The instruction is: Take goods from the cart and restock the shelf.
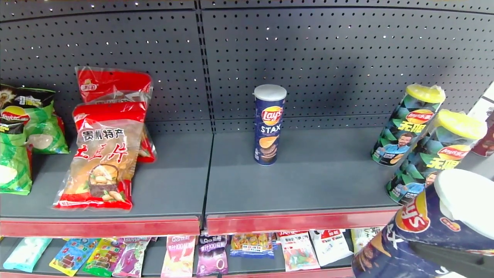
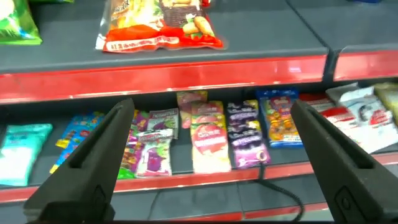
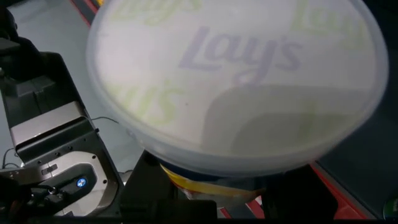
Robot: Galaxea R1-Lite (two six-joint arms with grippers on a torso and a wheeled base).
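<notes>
A blue chip can (image 1: 428,231) with a pale lid hangs tilted at the lower right, in front of the shelf's red front edge (image 1: 293,222). Its lid (image 3: 236,81) sits close before the right wrist camera, and my right gripper (image 3: 214,199) is shut on the can below the lid. A matching blue can (image 1: 269,124) stands upright in the middle of the grey shelf (image 1: 316,181). My left gripper (image 2: 210,112) is open with nothing between its fingers, facing the lower shelf's candy packets (image 2: 211,134).
Two green cans with yellow lids (image 1: 409,125) (image 1: 436,158) stand at the shelf's right end. Red snack bags (image 1: 102,154) and green chip bags (image 1: 19,139) occupy the left part. Bare shelf lies on both sides of the standing blue can. Small packets (image 1: 216,255) line the shelf below.
</notes>
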